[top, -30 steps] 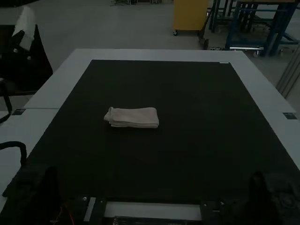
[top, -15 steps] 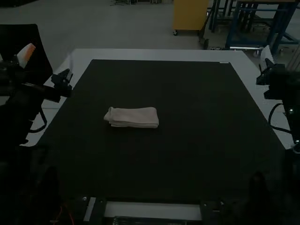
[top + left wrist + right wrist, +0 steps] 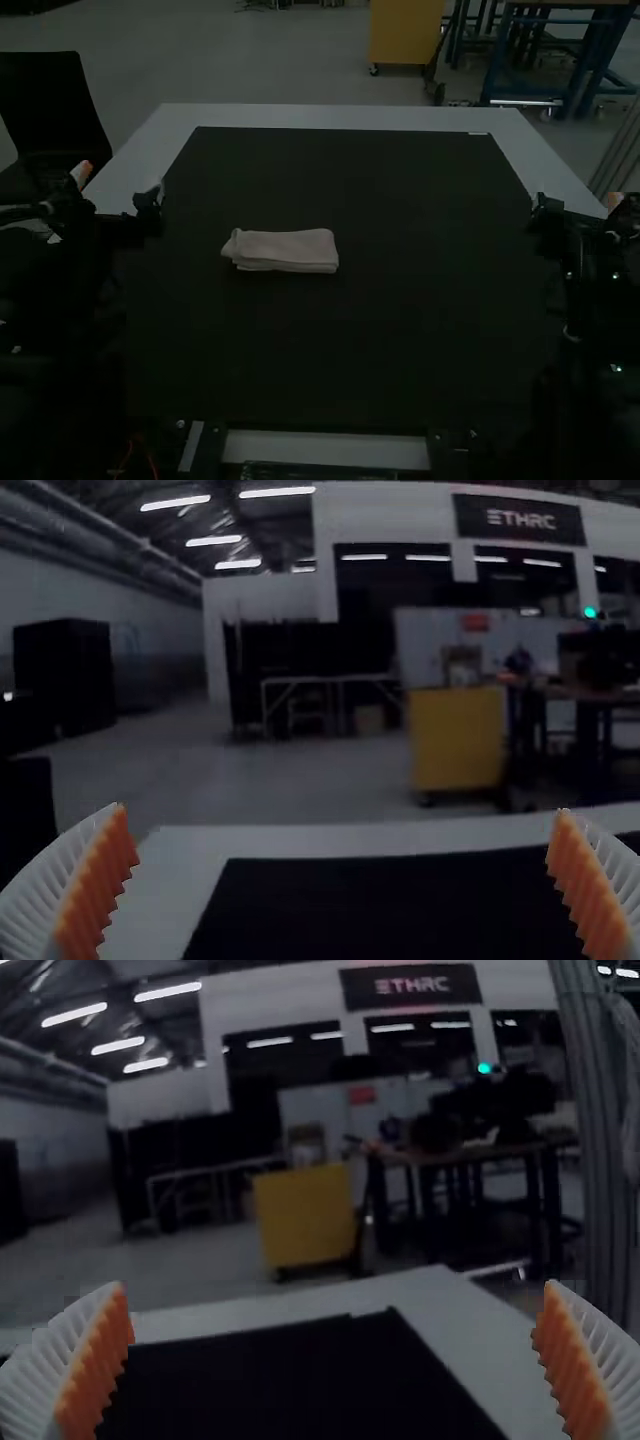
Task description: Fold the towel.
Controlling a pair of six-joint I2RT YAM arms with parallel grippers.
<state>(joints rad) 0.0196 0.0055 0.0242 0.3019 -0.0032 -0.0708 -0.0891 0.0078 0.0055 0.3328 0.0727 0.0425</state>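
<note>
The pale towel lies folded into a small, layered rectangle on the dark mat, left of the middle in the high view, with a slightly uneven left end. My left gripper is apart from it, off to the left by the mat's far-left edge; in the left wrist view this gripper has its two ribbed fingers wide apart, nothing between them. On the opposite side, my right gripper is at the mat's right edge, well away from the towel. The right wrist view shows that gripper open and holding nothing.
The dark mat covers most of the white table, whose border runs along the far side and both flanks. Both dark arms stand along the left and right sides of the mat.
Both arms have come into the high view at the sides; over the last half second their grippers have shifted lower in it. The towel has not moved.
</note>
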